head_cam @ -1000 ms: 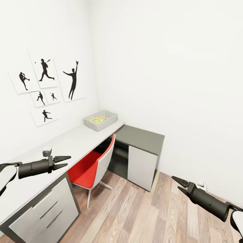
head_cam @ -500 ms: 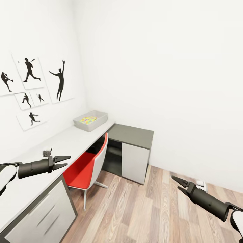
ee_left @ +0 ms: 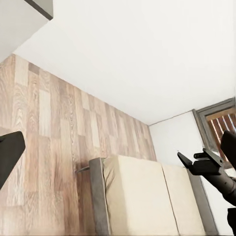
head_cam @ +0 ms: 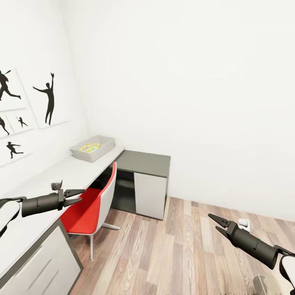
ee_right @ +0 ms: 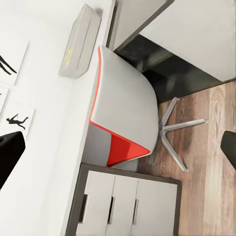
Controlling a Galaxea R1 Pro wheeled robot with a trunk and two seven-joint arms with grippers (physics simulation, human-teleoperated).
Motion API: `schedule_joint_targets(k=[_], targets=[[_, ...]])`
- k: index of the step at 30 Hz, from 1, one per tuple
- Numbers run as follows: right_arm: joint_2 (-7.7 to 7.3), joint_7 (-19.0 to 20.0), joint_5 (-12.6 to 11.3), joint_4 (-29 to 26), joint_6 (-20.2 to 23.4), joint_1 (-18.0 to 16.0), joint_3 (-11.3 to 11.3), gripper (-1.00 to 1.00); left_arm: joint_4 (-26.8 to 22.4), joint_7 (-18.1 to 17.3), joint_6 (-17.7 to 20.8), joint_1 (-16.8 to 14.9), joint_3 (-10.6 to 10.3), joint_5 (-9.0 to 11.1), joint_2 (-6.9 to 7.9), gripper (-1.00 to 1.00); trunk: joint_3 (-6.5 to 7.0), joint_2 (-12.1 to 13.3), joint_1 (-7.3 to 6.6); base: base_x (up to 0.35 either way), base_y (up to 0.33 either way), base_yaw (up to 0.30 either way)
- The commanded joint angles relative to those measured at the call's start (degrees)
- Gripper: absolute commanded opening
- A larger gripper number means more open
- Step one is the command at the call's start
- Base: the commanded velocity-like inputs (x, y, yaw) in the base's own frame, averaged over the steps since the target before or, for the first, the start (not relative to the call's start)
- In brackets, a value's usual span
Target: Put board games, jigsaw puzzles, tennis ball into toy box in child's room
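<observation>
Both pincers, left (head_cam: 80,196) and right (head_cam: 215,221), hang parted and empty; the toy box (head_cam: 92,148), left of centre on the tabletop (head_cam: 65,170), holds stiff, light puzzle pieces (head_cam: 90,146), probably best gripped by an edge.

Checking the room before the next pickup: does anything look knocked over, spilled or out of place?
Nothing stands out. The toy box sits level at the far end of the table with colourful pieces inside, and the red chair stands upright, tucked under the table.
</observation>
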Motion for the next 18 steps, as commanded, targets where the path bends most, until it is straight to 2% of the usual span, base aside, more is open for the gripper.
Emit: schedule_joint_targets(k=[1, 11, 18], targets=[[0.01, 0.48, 0.46, 0.01, 0.28, -0.07, -0.07, 1.00, 0.03, -0.39, 0.13, -0.06, -0.07, -0.09, 0.08, 1.00, -0.12, -0.12, 0.03, -0.006, 0.006, -0.279], [0.01, 0.48, 0.46, 0.01, 0.27, -0.07, -0.06, 1.00, 0.04, -1.17, 0.10, -0.06, -0.07, -0.14, 0.43, 1.00, -0.12, -0.12, 0.03, -0.067, 0.002, -0.272], [0.02, 0.48, 0.46, 0.01, 0.24, -0.07, 0.02, 1.00, 0.04, -1.29, 0.12, -0.06, -0.07, -0.03, 0.58, 1.00, -0.12, -0.12, 0.03, -0.031, 0.000, -0.090]])
